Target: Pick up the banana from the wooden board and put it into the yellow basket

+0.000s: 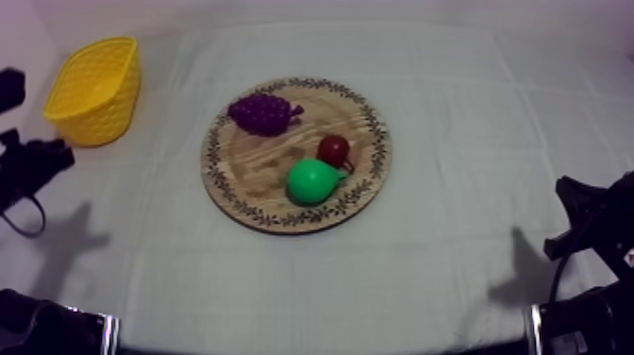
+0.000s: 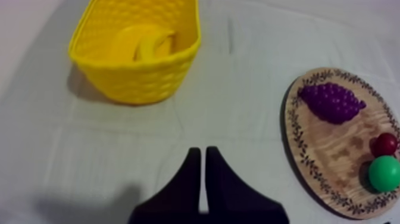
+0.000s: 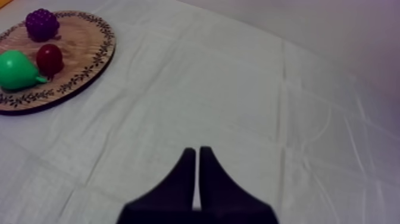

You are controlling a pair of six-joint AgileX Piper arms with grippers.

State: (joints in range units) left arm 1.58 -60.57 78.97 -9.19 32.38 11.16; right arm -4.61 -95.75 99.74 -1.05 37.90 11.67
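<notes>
Left gripper (image 2: 200,150): the two black fingers are pressed together into a narrow wedge, with nothing held between them, above the grey-white cloth (image 2: 89,155). Right gripper (image 3: 197,150): the fingers are likewise closed on each other, with nothing gripped, over bare cloth and well apart from the round wooden board (image 3: 80,42).

In the top view, the left arm (image 1: 33,165) is seen at 9 o'clock of the table and the right arm (image 1: 594,222) at 3 o'clock. The yellow basket (image 1: 94,94) is placed at 10 o'clock from the board, apart from it and near the left arm. The banana (image 2: 152,44) is found lying inside the basket.

Three toy fruits are carried by the board:
- The bunch of grapes (image 1: 262,113) is set at 11 o'clock.
- The small red fruit (image 1: 333,149) is set at 3 o'clock.
- The pear (image 1: 311,181) is set at 5 o'clock, just beside the small red fruit.
</notes>
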